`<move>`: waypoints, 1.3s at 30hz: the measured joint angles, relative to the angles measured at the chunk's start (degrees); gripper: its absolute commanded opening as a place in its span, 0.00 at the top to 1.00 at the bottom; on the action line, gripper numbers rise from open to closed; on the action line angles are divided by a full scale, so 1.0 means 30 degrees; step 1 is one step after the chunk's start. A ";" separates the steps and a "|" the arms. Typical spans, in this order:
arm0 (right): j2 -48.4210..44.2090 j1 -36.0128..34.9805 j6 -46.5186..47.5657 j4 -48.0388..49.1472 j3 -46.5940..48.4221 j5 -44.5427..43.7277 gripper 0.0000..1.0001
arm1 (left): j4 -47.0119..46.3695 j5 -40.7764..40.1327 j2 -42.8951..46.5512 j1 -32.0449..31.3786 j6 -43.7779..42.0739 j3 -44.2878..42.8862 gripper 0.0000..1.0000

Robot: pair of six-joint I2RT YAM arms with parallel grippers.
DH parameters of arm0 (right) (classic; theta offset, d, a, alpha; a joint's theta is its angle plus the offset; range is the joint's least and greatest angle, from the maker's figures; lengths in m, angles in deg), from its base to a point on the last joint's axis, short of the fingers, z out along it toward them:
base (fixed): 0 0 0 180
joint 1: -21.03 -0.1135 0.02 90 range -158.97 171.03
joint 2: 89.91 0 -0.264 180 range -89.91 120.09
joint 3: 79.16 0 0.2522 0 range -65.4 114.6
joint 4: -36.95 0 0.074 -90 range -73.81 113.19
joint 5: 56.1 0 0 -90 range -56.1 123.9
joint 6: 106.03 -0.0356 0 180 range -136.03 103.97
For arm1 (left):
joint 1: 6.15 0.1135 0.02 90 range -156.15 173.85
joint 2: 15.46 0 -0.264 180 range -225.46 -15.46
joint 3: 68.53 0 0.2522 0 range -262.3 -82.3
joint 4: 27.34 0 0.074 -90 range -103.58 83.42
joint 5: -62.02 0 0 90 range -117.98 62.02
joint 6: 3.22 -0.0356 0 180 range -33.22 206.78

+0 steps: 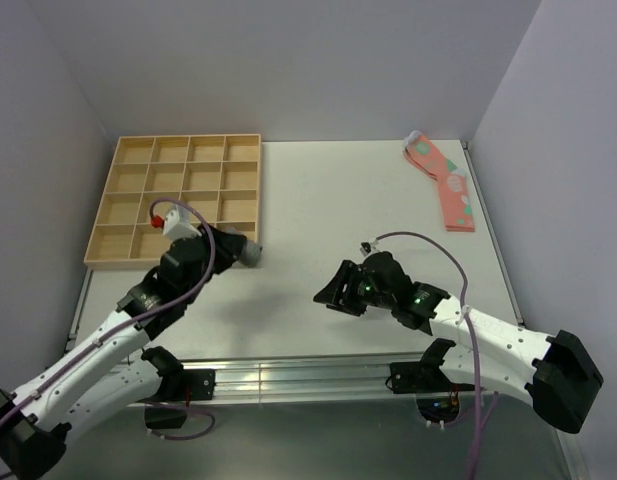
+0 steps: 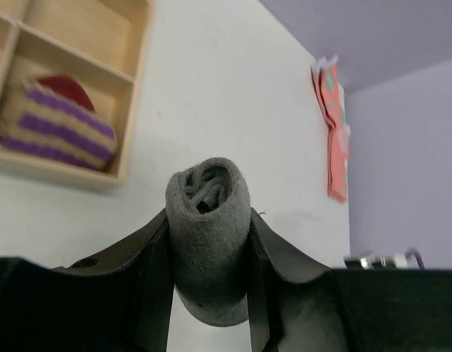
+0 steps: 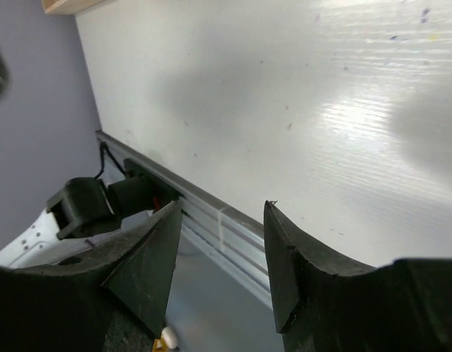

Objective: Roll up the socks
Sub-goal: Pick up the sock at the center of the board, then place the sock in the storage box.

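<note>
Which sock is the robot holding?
The grey sock, rolled up, pinched in the left gripper. The pink socks lie flat at the far corner of the table; the purple-striped one sits in the wooden tray.

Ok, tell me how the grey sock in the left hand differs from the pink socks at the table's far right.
The grey sock is rolled into a tight bundle; the pink socks lie flat and unrolled. The grey sock is clamped in the left hand; the pink socks lie untouched on the table. The grey sock is plain; the pink socks carry pale spots. Both are socks.
</note>
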 measured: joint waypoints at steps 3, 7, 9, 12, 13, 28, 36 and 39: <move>-0.0838 0.0182 0.0794 -0.1151 0.0182 -0.0481 0.44 | -0.0146 0.1610 -0.1297 0.3169 -0.1144 -0.1326 0.99; -0.1056 0.0284 0.1763 -0.1807 0.0634 -0.0947 0.44 | -0.0350 0.3767 -0.2091 0.6790 -0.2062 -0.1523 1.00; -0.1042 0.0284 0.2200 -0.1872 0.0648 -0.1115 0.44 | -0.0831 0.4867 -0.2346 0.8480 -0.2208 -0.1348 1.00; -0.0882 0.0284 0.2732 -0.1865 0.0648 -0.1166 0.44 | -0.2106 0.6091 -0.2885 1.0775 -0.2186 -0.0809 1.00; -0.0831 0.0284 0.2856 -0.1858 0.0648 -0.1166 0.45 | -0.2521 0.6317 -0.3206 1.1395 -0.2178 -0.0627 1.00; -0.0838 0.0284 0.4488 -0.1545 0.0255 -0.1115 0.45 | -0.6222 0.7475 -0.8437 1.4105 -0.1880 -0.0073 1.00; -0.0597 0.0284 0.4743 -0.0852 -0.0335 -0.0940 0.45 | -0.6994 0.7482 -1.0214 1.4141 -0.1195 0.0976 1.00; -0.0568 0.0284 0.4779 -0.0612 -0.0612 -0.0845 0.45 | -0.7206 0.7482 -1.0615 1.4156 -0.0954 0.1027 1.00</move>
